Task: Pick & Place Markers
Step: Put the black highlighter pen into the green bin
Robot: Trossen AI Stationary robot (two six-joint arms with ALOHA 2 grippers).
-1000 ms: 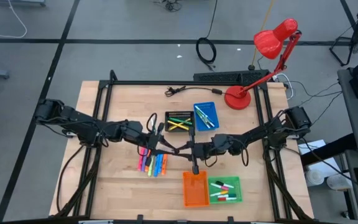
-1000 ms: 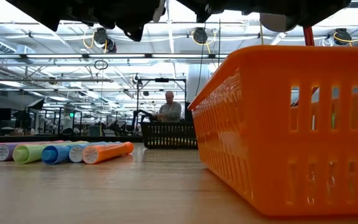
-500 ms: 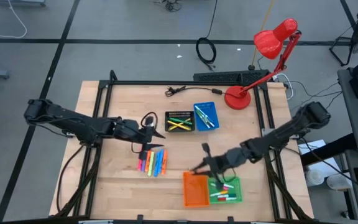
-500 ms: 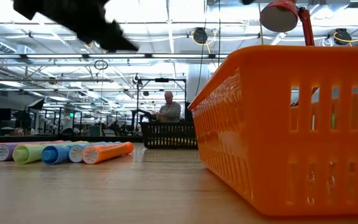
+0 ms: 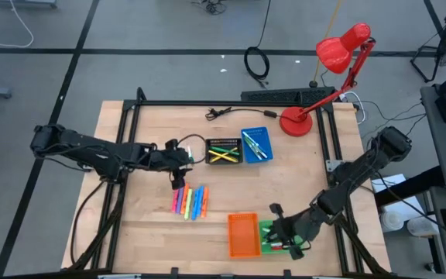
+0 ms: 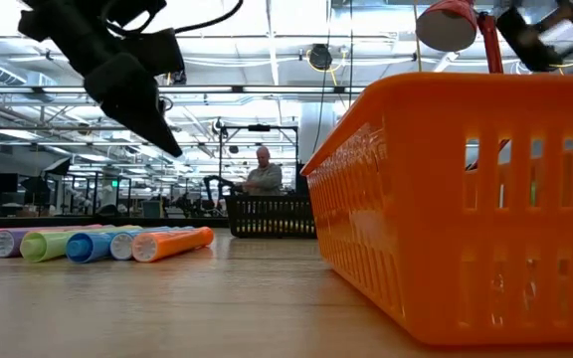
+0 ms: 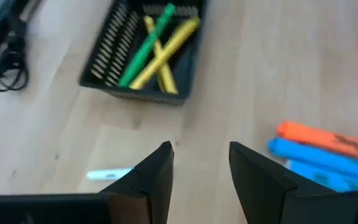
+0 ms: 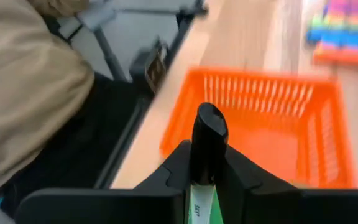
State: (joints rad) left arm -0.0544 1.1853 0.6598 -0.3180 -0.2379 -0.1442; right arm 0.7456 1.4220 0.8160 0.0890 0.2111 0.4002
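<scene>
Several bright markers [image 5: 190,201] lie side by side on the table's middle left, also in the low view [image 6: 97,243]. My left gripper [image 5: 180,164] hangs open just beyond them, pointing down; between its fingers [image 7: 201,165] is only bare table. My right gripper [image 5: 279,229] is over the green tray [image 5: 285,242] at the near right, shut on a white marker with a black cap [image 8: 209,134]. The orange tray [image 8: 260,124] lies ahead of it. A black tray [image 7: 148,53] holds green and yellow markers. My right gripper pinches the black cap of the marker [image 8: 201,198] between its two fingers. The marker stands across the fingers, its black cap end [image 8: 209,124] up and its white body hanging below. It is lifted clear, its white end pointing down toward the green tray.
A blue tray [image 5: 255,145] with markers stands by the black tray. A red desk lamp [image 5: 327,77] and a cable [image 5: 219,113] are at the far edge. A small white stick [image 7: 107,175] lies on the wood near my left gripper. A person sits in the room beyond [image 6: 267,177].
My right gripper has swung from the table's middle toward the near right edge, carrying the black-capped marker over to the green tray and turning as it went. My left gripper has drawn back toward the left, tipped downward and sunk a little above the row of markers.
</scene>
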